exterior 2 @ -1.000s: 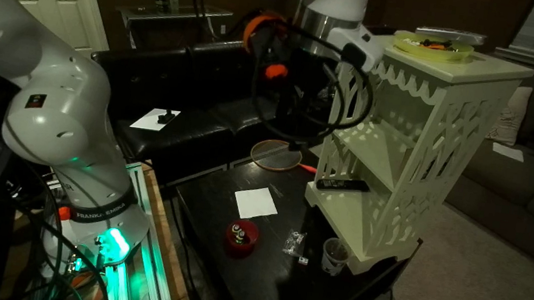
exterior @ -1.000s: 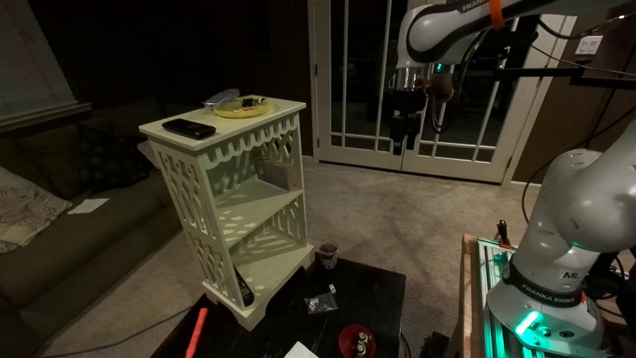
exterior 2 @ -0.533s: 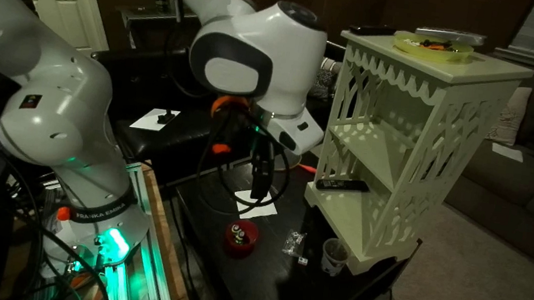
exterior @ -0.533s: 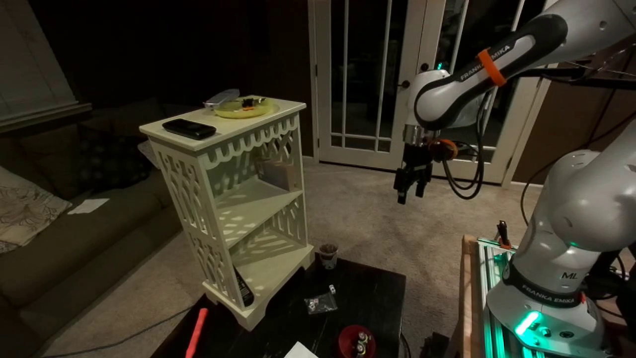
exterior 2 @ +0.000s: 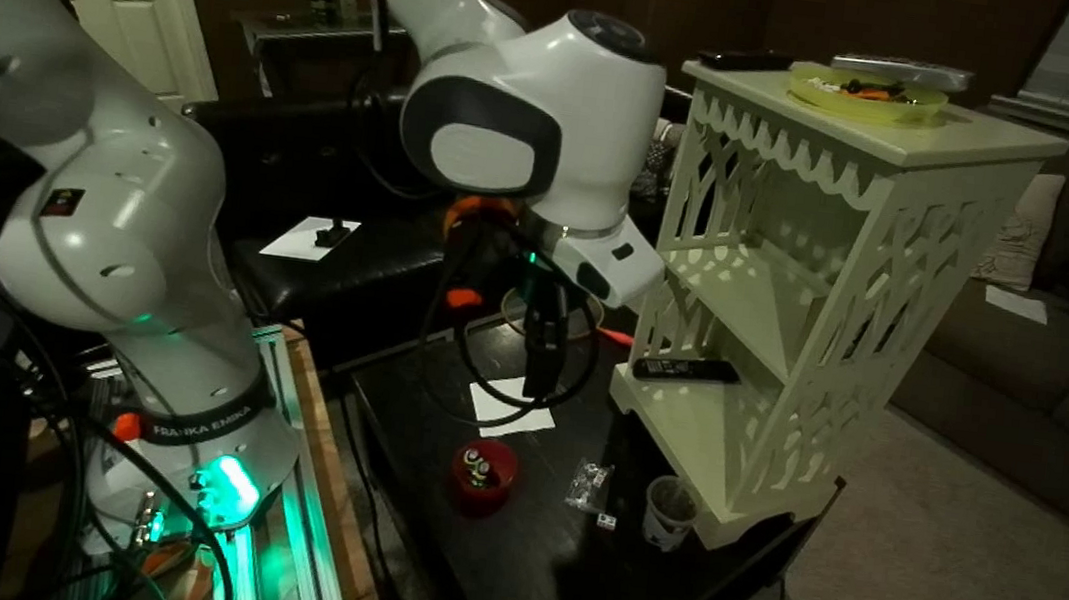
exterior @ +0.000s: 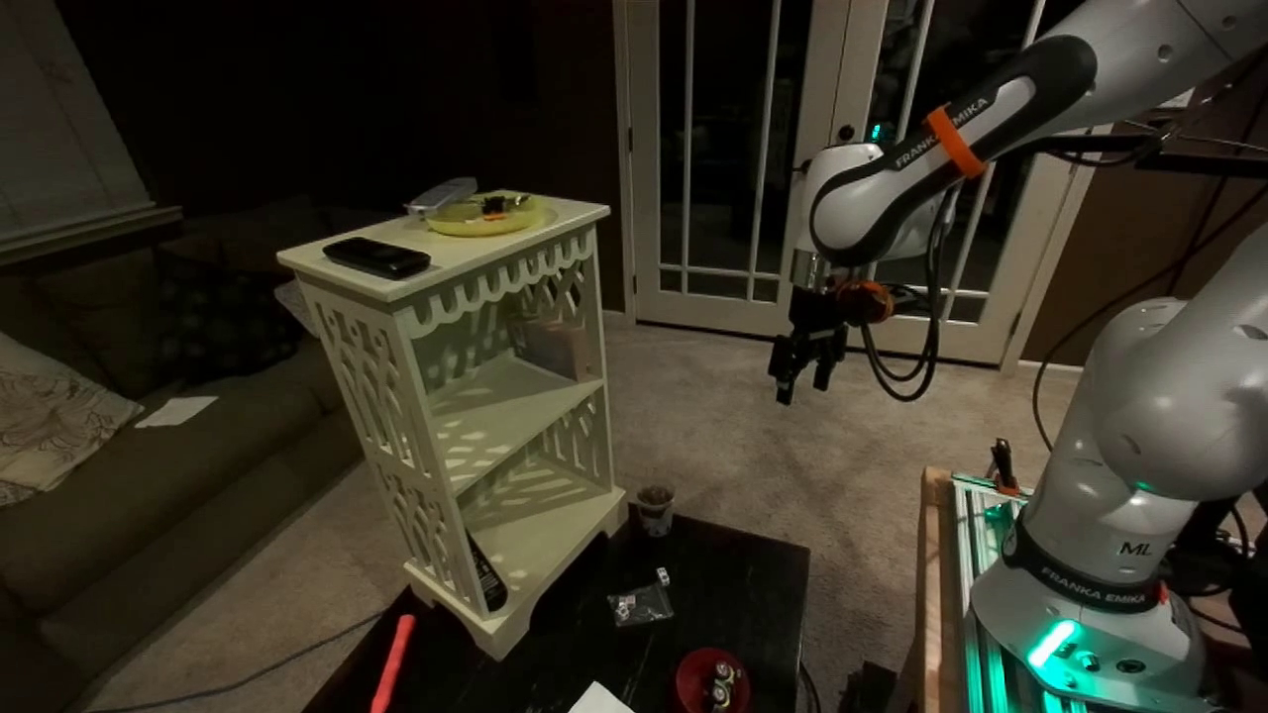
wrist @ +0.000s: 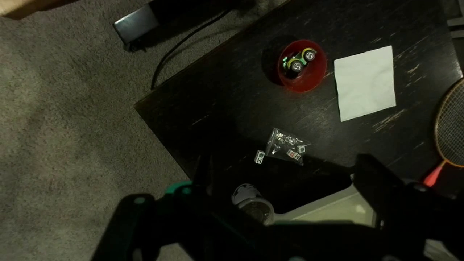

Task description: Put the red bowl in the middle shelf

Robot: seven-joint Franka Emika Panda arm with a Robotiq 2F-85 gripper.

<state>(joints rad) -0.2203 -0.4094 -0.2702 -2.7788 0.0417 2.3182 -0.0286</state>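
An exterior view crops the red bowl (exterior: 695,681); the wrist view shows it whole. The gripper (exterior: 803,393) hangs with jaws apart.

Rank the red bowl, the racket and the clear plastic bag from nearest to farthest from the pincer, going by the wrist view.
1. Clear plastic bag: just right of picture centre.
2. Red bowl: upper picture, right of centre.
3. Racket: right edge, partly cut off.
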